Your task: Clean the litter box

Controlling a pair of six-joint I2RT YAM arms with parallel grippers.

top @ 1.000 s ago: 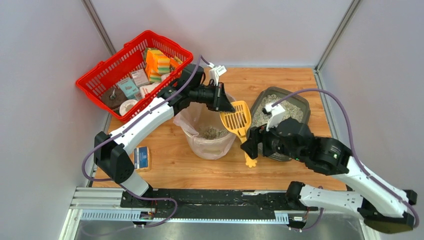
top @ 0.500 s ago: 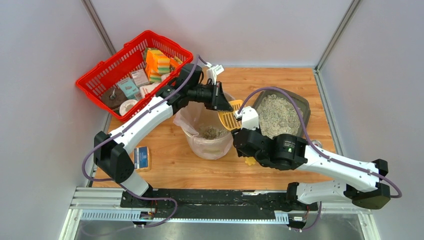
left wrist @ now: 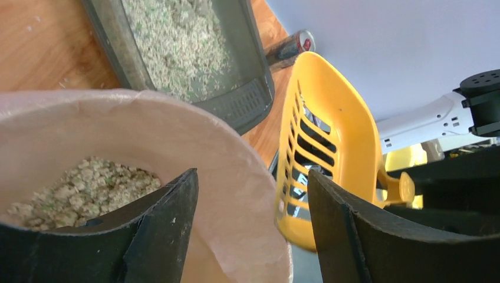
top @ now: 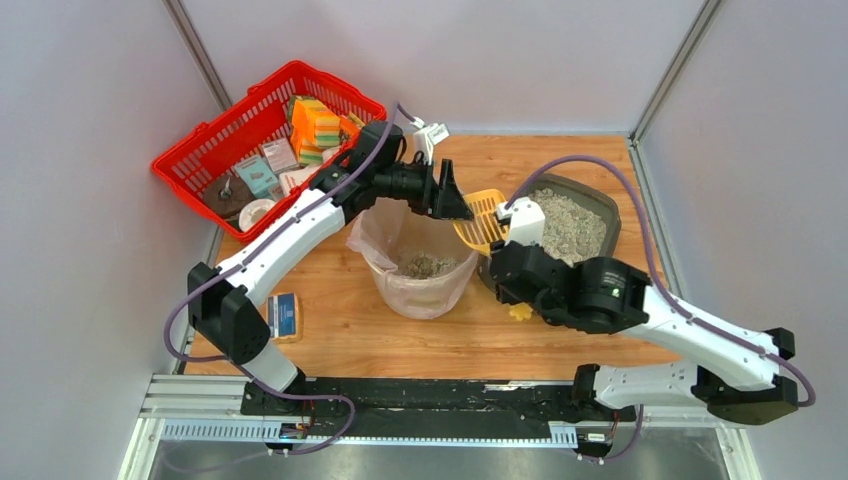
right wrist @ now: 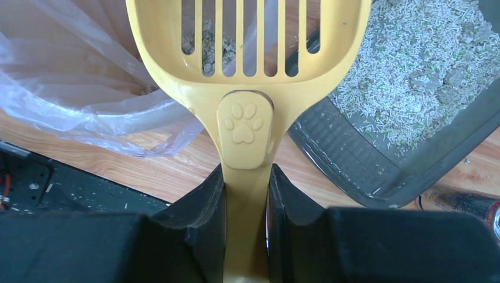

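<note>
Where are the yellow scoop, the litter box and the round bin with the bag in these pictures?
yellow scoop (right wrist: 244, 127): right wrist view, paw mark on the handle.
litter box (right wrist: 345, 154): right wrist view, ribbed near rim.
bin (top: 420, 296): top view, bagged front wall.

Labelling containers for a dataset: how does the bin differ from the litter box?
The bin is round, deep, beige and lined with a clear bag. The litter box is a rounded rectangle, shallow, dark grey and unlined. Both hold pale gravelly litter.
</note>
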